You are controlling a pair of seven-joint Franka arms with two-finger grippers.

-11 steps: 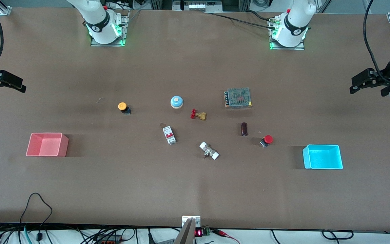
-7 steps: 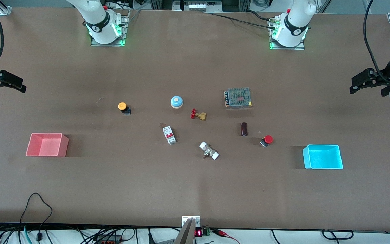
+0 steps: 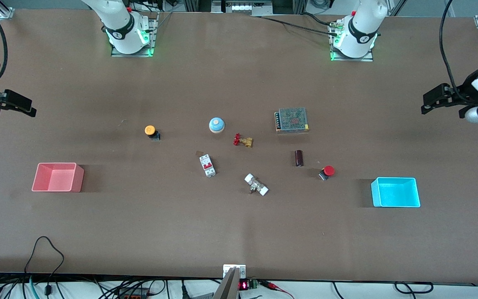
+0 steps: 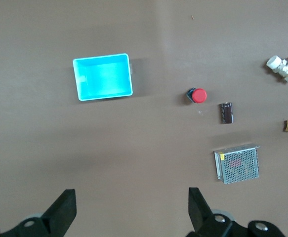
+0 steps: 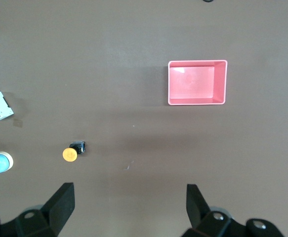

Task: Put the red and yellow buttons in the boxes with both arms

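Note:
The red button (image 3: 328,171) lies on the table near the cyan bin (image 3: 396,192), which is empty. The orange-yellow button (image 3: 150,130) stands farther from the front camera than the empty pink bin (image 3: 58,177). My left gripper (image 3: 427,104) is open and empty, high over the left arm's end of the table. Its wrist view shows its jaws (image 4: 131,197) wide apart above the red button (image 4: 198,96) and the cyan bin (image 4: 102,77). My right gripper (image 3: 29,107) is open and empty over the right arm's end. Its jaws (image 5: 129,192) are wide apart above the yellow button (image 5: 70,154) and the pink bin (image 5: 197,83).
Between the buttons lie a blue-domed disc (image 3: 217,124), a brass valve with a red handwheel (image 3: 243,140), a white circuit breaker (image 3: 207,165), a white-capped fitting (image 3: 256,185), a dark cylinder (image 3: 299,158) and a mesh-covered power supply (image 3: 291,119).
Both grippers have crept a little inward from the table's ends. Nothing on the table has moved.

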